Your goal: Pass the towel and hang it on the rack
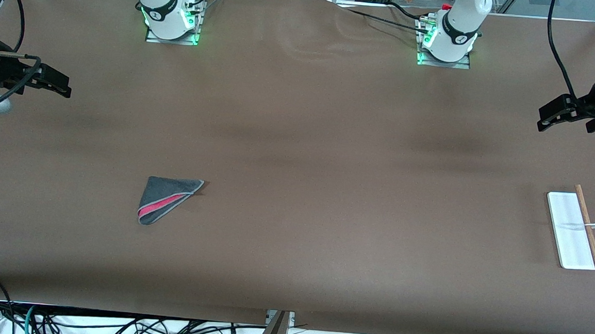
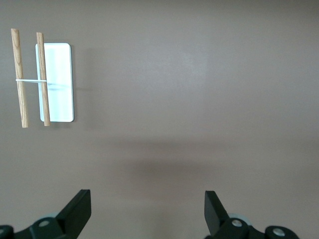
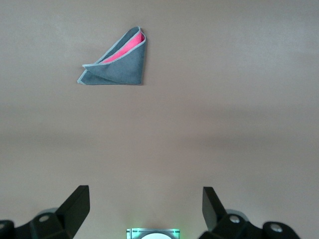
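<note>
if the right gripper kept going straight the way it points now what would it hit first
Most likely bare brown table. The right gripper, open and empty, points down at tabletop; the grey triangular towel with the pink inner side lies off that line, though depth is hard to judge.

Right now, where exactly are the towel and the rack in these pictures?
towel [image 1: 164, 195], front view, on the grey outer cloth above the pink strip.
rack [image 1: 568, 230], front view, on the bare flat white base.
</note>
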